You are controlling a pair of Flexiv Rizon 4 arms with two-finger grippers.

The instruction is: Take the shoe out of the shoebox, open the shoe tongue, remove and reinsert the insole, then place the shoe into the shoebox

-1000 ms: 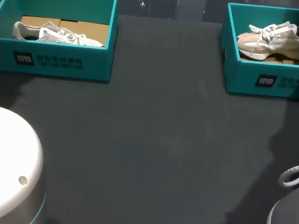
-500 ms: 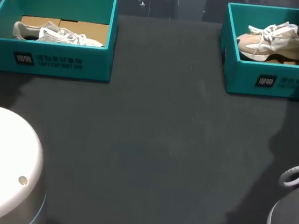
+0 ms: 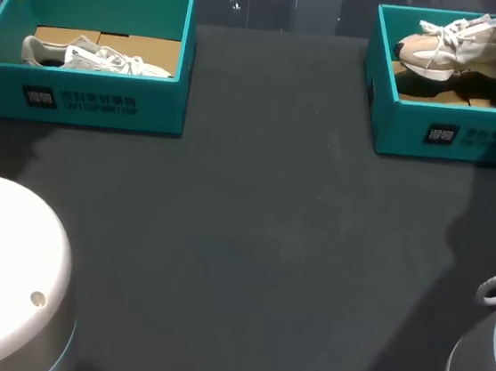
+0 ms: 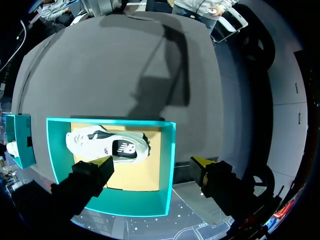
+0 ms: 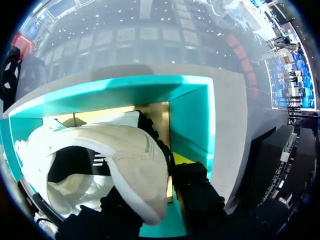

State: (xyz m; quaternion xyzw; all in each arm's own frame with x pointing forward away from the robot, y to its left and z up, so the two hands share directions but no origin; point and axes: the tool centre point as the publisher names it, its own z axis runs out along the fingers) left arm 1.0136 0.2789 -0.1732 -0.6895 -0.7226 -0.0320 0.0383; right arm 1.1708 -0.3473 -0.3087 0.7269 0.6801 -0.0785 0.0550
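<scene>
Two teal boxes sit at the far corners of the table, and the action is in the right shoebox. There the right gripper is clamped on the heel of the beige shoe, which hangs just above the cardboard floor with its toe toward the box's inner wall. Held only by the heel, it could swing or slip free, and the toe might catch that wall if carried across too low. The left gripper hovers over the other shoebox, fingers spread, holding nothing. Between the boxes lies a broad stretch of dark table for setting down.
</scene>
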